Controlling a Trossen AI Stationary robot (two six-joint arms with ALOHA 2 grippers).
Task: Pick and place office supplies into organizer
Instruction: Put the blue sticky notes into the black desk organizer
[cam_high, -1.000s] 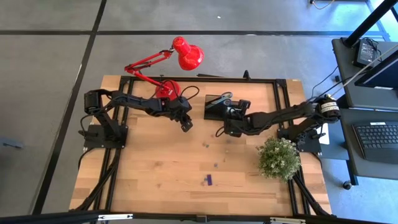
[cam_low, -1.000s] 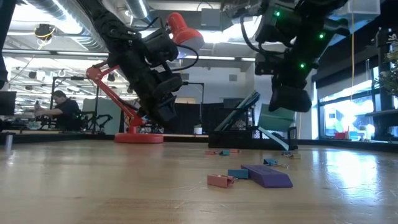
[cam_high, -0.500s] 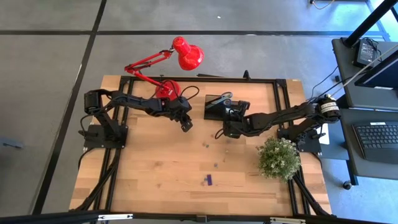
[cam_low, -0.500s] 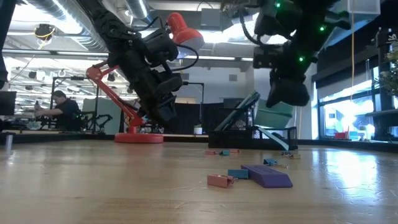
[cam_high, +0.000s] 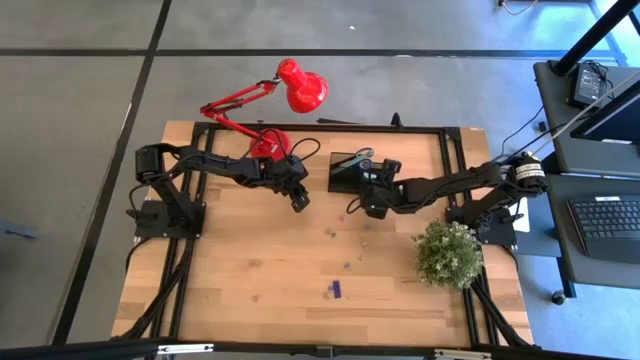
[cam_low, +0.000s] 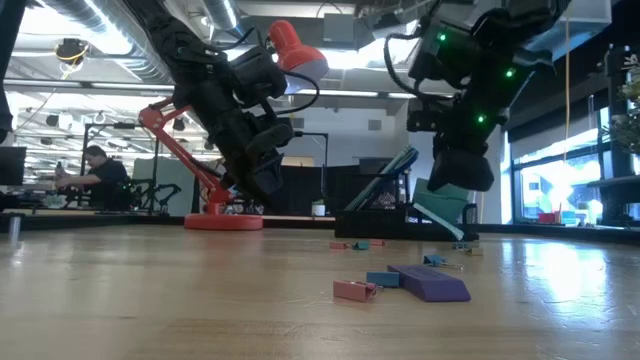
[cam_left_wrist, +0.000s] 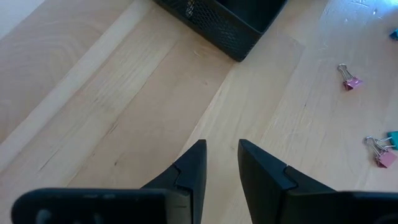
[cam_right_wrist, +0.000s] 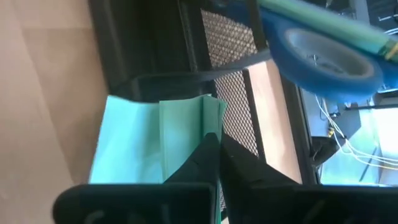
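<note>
Your right gripper (cam_right_wrist: 217, 155) is pinched on the green pad (cam_right_wrist: 149, 140), holding it just above the organizer (cam_high: 348, 172). Your left gripper (cam_left_wrist: 222, 163) waits over bare wood beside the lamp (cam_high: 270, 100), fingers slightly apart.

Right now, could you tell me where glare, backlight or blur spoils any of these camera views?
Low view: bright windows and ceiling lights behind turn both arms into silhouettes, and sheen lies on the wooden table. Right wrist view: the blue-handled scissors are soft and out of focus, and the pale green sticky-note pad in the right end effector is slightly blurred. High view: evenly lit.
</note>
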